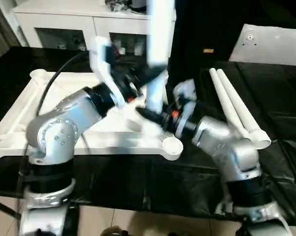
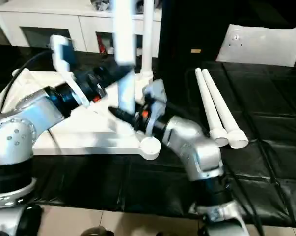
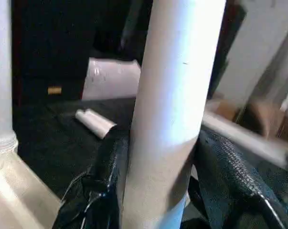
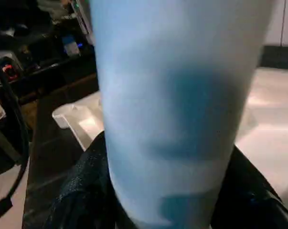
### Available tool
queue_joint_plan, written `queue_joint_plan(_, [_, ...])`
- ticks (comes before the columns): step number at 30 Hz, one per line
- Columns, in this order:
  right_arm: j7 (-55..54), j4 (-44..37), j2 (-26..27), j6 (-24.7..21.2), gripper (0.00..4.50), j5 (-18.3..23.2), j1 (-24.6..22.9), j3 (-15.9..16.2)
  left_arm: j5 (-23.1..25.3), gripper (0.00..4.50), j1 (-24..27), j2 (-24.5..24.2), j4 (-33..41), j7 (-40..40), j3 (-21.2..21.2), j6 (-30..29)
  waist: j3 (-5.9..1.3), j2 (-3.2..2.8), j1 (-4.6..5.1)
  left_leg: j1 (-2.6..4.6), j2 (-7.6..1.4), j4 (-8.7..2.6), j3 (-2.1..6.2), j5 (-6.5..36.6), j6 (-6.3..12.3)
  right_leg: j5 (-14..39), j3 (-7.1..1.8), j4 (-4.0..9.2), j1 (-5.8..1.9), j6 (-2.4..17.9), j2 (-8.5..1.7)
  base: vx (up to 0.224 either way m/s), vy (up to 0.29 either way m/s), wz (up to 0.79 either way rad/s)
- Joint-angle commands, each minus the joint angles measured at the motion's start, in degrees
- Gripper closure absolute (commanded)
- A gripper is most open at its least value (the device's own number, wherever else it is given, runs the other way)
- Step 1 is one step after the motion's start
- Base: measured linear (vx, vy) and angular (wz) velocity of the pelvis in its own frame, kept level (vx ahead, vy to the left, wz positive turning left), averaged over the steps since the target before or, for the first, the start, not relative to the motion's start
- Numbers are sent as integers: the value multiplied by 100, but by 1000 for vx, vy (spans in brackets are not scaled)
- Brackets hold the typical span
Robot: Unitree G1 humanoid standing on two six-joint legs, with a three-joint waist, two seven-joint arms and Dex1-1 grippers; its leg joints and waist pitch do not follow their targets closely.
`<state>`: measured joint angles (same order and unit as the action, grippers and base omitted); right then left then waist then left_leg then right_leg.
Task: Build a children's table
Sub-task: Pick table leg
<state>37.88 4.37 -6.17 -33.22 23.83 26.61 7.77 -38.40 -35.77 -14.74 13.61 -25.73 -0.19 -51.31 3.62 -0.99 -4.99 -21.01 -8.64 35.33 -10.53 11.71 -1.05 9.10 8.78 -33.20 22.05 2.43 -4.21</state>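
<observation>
White legs (image 1: 238, 110) and tabletop (image 1: 20, 118); black, seemingly glossy table cover (image 1: 280, 83).

A tabletop (image 1: 113, 132) lies upside down on a work table (image 1: 138, 182). One leg (image 1: 157, 73) stands upright above it; two legs (image 1: 236, 108) lie side by side to its right. A cabinet (image 1: 79, 24) stands behind.

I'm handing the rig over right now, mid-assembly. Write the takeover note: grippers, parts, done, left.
Left gripper: shut on the upright leg.
Right gripper: shut on that leg too, lower down.
Tabletop: underside up on the black work table.
Done: one leg stands in a far corner socket.
Left: held leg isn't visibly seated yet; two spare legs lie beside the tabletop, to its right. Near corner socket is empty.
</observation>
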Motion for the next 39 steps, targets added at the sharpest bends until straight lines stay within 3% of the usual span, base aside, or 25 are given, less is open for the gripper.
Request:
queue_joint_plan(1, [-155,118,20,-19,258,-124,74,-28,-158,198,-49,58,310,-457,-542,-65,-431,-4,22,92,-553,-448,287,896,-93,1947,-498,400,-295,364,-631,0,0,0])
queue_joint_plan(10, [21,183,-65,112,258,-210,55,141,-375,198,106,-282,426,-1137,-609,-111,-426,-3,24,93,-549,-438,272,878,-135,1843,-507,384,-290,477,-641,0,0,0])
queue_joint_plan(19, [330,4,-184,48,258,-76,-76,174,-632,198,224,-428,102,-1693,-331,-41,-422,-13,23,91,-545,-447,273,964,-130,1938,-508,399,-296,450,-641,0,0,0])
queue_joint_plan(24, [414,13,-163,113,258,5,-84,101,-1639,198,408,-64,56,-2060,289,-178,-433,-16,16,91,-562,-440,267,972,-158,1750,-510,370,-300,604,-659,0,0,0])
queue_joint_plan(25, [433,8,-143,137,258,38,-90,82,-1819,180,448,4,42,-2101,387,-213,-433,-18,13,89,-562,-440,265,982,-149,1737,-512,368,-299,631,-657,0,0,0])
queue_joint_plan(28, [443,-36,-94,191,258,107,-143,42,-2140,163,620,59,103,-2337,429,-270,-418,-38,23,100,-563,-460,274,1117,-155,1888,-510,390,-289,587,-641,0,0,0])
queue_joint_plan(32, [393,-60,-11,258,258,140,-205,-41,-2080,121,683,215,25,-2175,493,-164,-403,-34,21,103,-559,-471,276,1215,-183,2065,-513,427,-291,493,-646,0,0,0])
queue_joint_plan(33, [399,-95,9,287,258,178,-225,-72,-2085,110,670,313,-83,-2024,605,-124,-407,-54,15,108,-562,-471,281,1218,-191,2103,-510,432,-293,467,-646,0,0,0])
queue_joint_plan(38, [438,-261,59,342,259,421,-312,-201,-2440,66,572,744,-647,-1353,1271,125,-413,-30,12,108,-560,-456,270,1227,-189,2114,-503,449,-293,495,-646,0,0,0])
queue_joint_plan(39, [447,-363,120,189,259,691,-337,-362,-2409,59,487,890,-997,-1016,1581,434,-414,-104,-3,103,-545,-452,279,1248,-171,2094,-498,449,-294,509,-641,0,0,0])
